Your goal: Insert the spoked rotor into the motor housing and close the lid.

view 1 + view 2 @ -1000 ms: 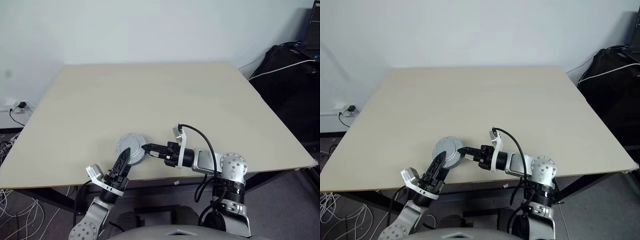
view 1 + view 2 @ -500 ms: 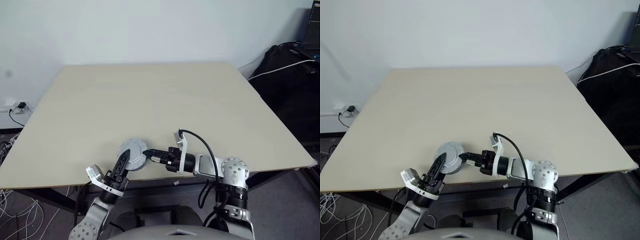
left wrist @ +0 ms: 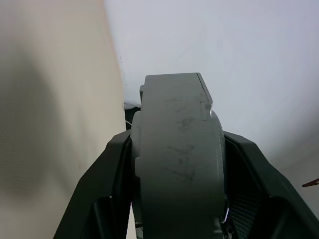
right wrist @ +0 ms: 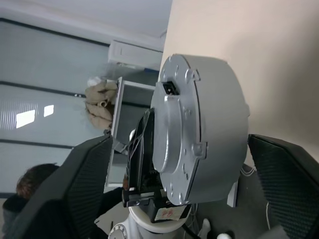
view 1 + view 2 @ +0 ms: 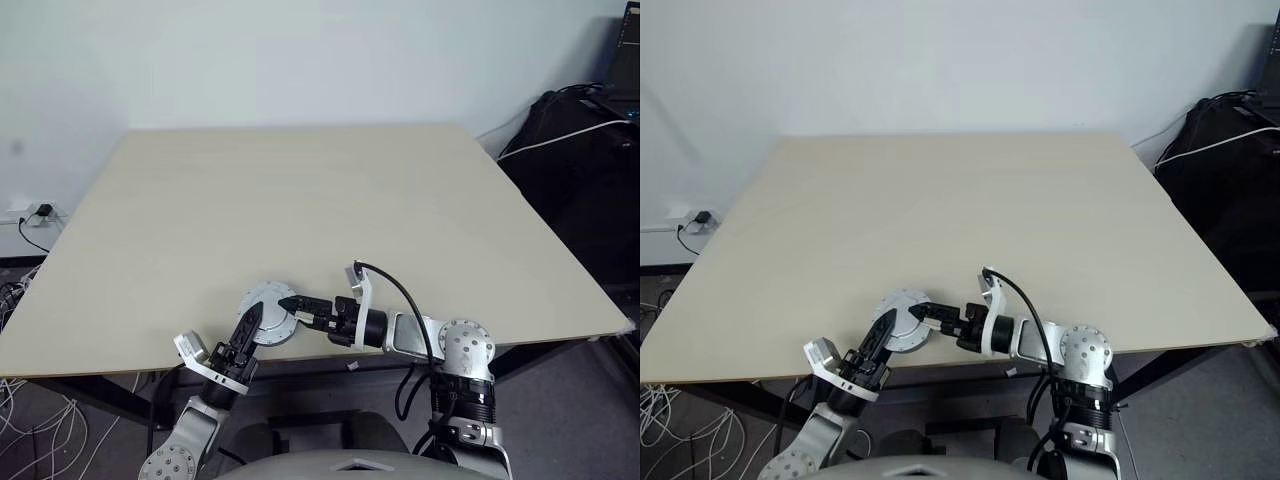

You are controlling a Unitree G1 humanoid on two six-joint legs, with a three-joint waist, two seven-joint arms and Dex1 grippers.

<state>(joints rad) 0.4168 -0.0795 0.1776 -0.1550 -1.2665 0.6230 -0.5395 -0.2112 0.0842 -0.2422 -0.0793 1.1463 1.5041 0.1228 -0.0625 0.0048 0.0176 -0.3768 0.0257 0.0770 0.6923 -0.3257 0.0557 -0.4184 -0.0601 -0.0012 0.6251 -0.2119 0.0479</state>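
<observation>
Grey metal, round and flat like a thick coin: that is the motor housing (image 5: 268, 314), and it sits at the near edge of the table (image 5: 300, 190), with its lid (image 4: 177, 149) already shut on it. Everything here is placed from that housing.

At the housing's near-left side is the left gripper (image 5: 248, 328). Its two black fingers (image 3: 114, 194) press on the housing's flat faces from above and below, so it is holding the housing tight. The housing is held level between them, with one flat face turned up.

Just right of the housing is the right gripper (image 5: 296, 304). It points sideways at the housing's round rim. Its fingers (image 4: 89, 184) stand wide apart, one on each side of the housing and not touching it.

I think the lid job is done, so the right gripper only needs to slide back to the right, away from the lid. The left arm is the one carrying the housing.
</observation>
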